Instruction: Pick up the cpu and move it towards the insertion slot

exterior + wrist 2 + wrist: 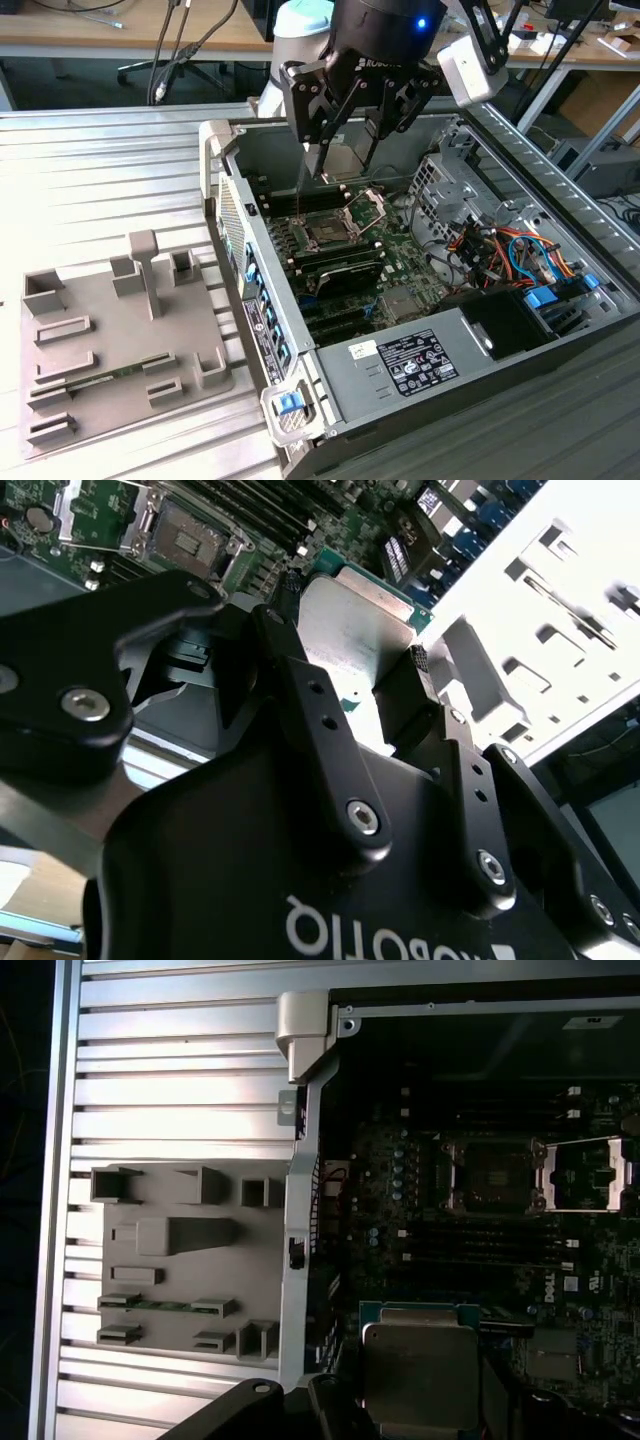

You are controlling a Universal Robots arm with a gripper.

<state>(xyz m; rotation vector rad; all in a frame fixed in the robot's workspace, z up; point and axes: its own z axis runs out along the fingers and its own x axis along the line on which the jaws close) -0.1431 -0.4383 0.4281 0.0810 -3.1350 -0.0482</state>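
Gripper [352,630] clamped on the cpu [365,615], with a black finger [420,680] on each of two opposite edges. The chip has a dull silver lid and a thin green rim. It hangs in open air inside the metal case [255,275], above the green motherboard [400,262] and clear of the walls. The insertion slot [328,233] sits lower and apart from it, silver frame plate raised, dark centre exposed. The grey moulded tray [130,335] lies outside the case, on the exterior view's left.

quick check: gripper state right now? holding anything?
Gripper: shut on the cpu, held above the motherboard.
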